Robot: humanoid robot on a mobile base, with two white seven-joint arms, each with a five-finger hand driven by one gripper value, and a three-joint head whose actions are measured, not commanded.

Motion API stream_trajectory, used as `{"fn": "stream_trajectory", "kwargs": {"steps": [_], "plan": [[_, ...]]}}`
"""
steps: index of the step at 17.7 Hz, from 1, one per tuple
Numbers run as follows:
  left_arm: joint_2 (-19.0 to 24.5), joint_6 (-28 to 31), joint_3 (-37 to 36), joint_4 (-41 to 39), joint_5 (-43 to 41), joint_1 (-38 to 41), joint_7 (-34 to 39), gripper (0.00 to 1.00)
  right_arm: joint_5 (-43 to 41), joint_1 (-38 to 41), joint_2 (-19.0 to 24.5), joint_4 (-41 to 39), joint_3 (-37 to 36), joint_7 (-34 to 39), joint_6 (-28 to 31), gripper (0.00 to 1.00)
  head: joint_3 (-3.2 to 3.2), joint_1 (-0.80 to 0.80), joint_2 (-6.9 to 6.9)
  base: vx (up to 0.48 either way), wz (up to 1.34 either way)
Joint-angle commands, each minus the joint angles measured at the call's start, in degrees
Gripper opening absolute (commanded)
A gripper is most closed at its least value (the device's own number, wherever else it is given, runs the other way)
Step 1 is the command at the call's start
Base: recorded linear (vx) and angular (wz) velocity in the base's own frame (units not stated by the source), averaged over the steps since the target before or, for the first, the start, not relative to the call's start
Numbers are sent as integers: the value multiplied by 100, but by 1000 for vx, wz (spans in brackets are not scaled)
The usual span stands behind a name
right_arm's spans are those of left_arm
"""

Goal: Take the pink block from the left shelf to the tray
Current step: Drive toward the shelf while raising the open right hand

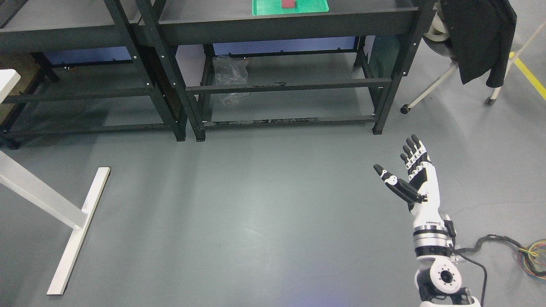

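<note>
A pink block (288,4) lies on a green tray (264,8) on top of the right-hand dark shelf unit (290,25), at the picture's top edge. My right hand (401,166) hangs over the grey floor at the lower right, far in front of the shelves, fingers straight and spread with nothing in them. The left arm does not show. The top of the left shelf unit (59,36) shows no block in the part that is visible.
A white table leg and foot (76,226) stand at the left. At the upper right, a chair with a black jacket (477,38) stands on casters. Coiled cables (533,260) lie at the right edge. A clear plastic bag (230,76) sits under the right shelf.
</note>
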Motion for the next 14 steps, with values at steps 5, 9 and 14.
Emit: {"fn": "stream_trajectory", "kwargs": {"steps": [5, 9, 14], "plan": [[100, -2, 0, -100, 0, -167, 5, 100, 1, 72, -100, -23, -11, 1, -2, 100, 0, 0, 0, 0, 0], [100, -2, 0, -100, 0, -167, 5, 100, 1, 63, -100, -32, -11, 1, 24, 100, 0, 0, 0, -3, 0], [100, -2, 0, -100, 0, -176, 5, 100, 1, 2, -100, -23, 6, 10, 6, 100, 0, 0, 0, 4, 0]]}}
